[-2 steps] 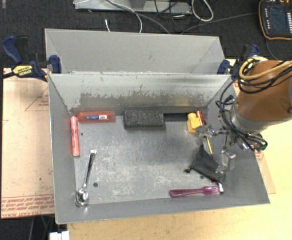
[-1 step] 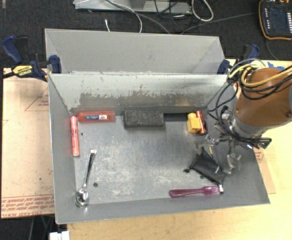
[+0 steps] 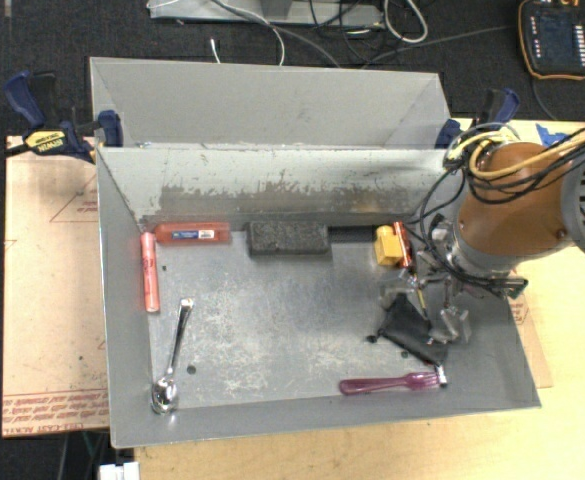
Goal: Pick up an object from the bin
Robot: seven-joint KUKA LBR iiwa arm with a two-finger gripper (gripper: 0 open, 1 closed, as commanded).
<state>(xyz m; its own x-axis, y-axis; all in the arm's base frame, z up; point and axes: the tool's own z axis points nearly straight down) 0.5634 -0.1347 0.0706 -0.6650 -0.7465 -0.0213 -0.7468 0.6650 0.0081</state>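
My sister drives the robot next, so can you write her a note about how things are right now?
Gripper: low on the right of the bin, over a flat black thing.
Yellow block just behind it, purple-handled tool in front. Spoon and orange pen lie far left.
Done: nothing is lifted out yet.
Left: grip one thing and raise it.

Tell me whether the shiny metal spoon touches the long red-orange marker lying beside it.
Apart. The camera view shows bare bin floor between the spoon and the marker.
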